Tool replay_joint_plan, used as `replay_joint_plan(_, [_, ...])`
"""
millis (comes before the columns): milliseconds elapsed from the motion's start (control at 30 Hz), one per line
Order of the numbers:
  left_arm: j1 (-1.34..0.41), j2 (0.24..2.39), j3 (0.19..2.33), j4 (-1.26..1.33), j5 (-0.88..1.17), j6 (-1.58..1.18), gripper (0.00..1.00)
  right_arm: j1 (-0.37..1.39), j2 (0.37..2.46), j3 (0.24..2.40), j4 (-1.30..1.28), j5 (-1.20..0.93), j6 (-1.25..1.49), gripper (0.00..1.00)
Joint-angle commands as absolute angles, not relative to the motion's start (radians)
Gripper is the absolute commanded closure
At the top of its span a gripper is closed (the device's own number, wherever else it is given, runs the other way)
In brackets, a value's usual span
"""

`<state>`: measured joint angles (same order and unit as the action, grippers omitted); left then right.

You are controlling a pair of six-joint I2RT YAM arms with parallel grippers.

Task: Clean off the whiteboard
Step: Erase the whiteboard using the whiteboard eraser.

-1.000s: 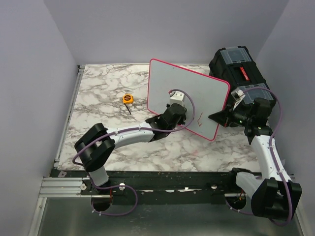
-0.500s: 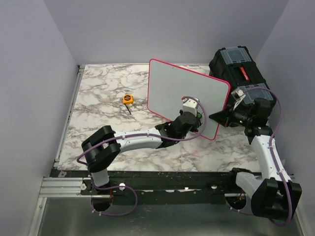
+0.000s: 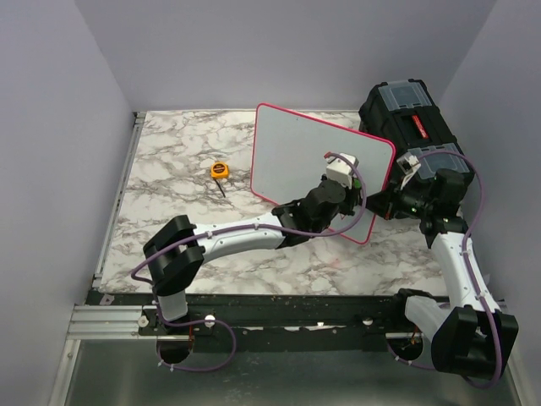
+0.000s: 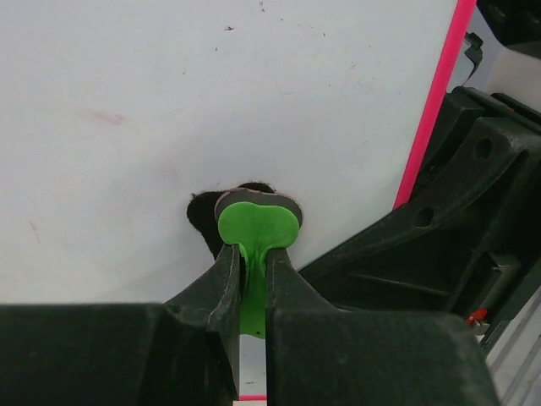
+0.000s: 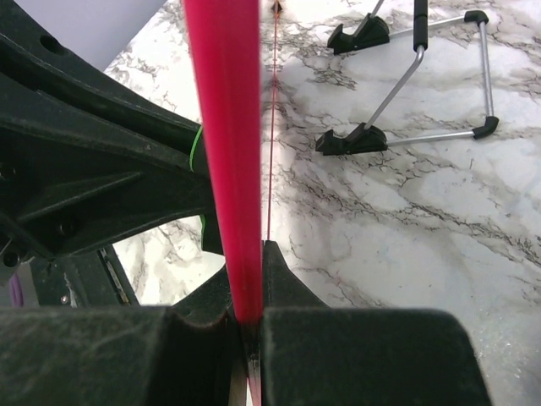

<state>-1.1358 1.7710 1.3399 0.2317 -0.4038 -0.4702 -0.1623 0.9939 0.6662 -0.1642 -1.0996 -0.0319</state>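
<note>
**Near edge of the worktop point(image 3: 169, 254):** both arm bases, each arm reaching inward.

**Middle:** the left gripper point(image 4: 251, 254) has its fingers closed tight on the green stem of a small eraser point(image 4: 258, 224). The eraser's dark pad is pressed against the whiteboard point(image 3: 296, 152), close to the board's right edge. The right gripper point(image 5: 247, 279) comes in from the right edge of the worktop. It is clamped shut on the pink rim point(image 5: 221, 127) of that same board edge, bracing it.

**Right half, towards the far edge:** the whiteboard stands tilted, with a wire stand point(image 5: 406, 76) visible behind it. Faint red smears point(image 4: 108, 117) show on its face left of the pad.

**Farther off:** an orange tape measure point(image 3: 220, 170) lies well apart to the left. A black toolbox point(image 3: 406, 118) occupies the far right corner.

**Hazards, as judged:**
- The pad works very near the rim and the bracing fingers, so a stroke carried rightward could run off the board and strike them.
- Excess pressure could twist the board in the clamp or tip it backward.
- The thin stem may pivot in the grip, leaving the smears unwiped.
</note>
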Motion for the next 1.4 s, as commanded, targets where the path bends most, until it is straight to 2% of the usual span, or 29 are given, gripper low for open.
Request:
replay_joint_plan(0, [-1.148, 1.832, 1.265, 0.234, -0.344, -0.504, 1.00, -0.139, 0.971, 0.687, -0.154, -1.241, -0.037, 1.00])
replay_joint_plan(233, [-1.164, 1.799, 1.099, 0.267, -0.378, -0.565, 1.00, -0.138, 0.971, 0.687, -0.151, -1.243, -0.035, 1.00])
replay_joint_plan(533, [-1.170, 1.830, 1.069, 0.178, -0.481, -0.627, 1.00, -0.139, 0.966, 0.685, -0.149, -1.241, -0.034, 1.00])
replay_joint_plan(667, [-1.119, 1.813, 1.052, 0.180, -0.516, -0.622, 1.00, -0.138, 0.965, 0.685, -0.149, -1.244, -0.034, 1.00])
replay_joint_plan(1033, [-0.984, 1.706, 1.089, 0.316, -0.611, -0.452, 1.00, -0.139, 0.967, 0.686, -0.149, -1.246, -0.034, 1.00])
replay_joint_plan(1367, [-1.071, 1.782, 1.072, 0.557, -0.508, -0.455, 1.00, -0.138, 0.971, 0.684, -0.149, -1.246, -0.034, 1.00])
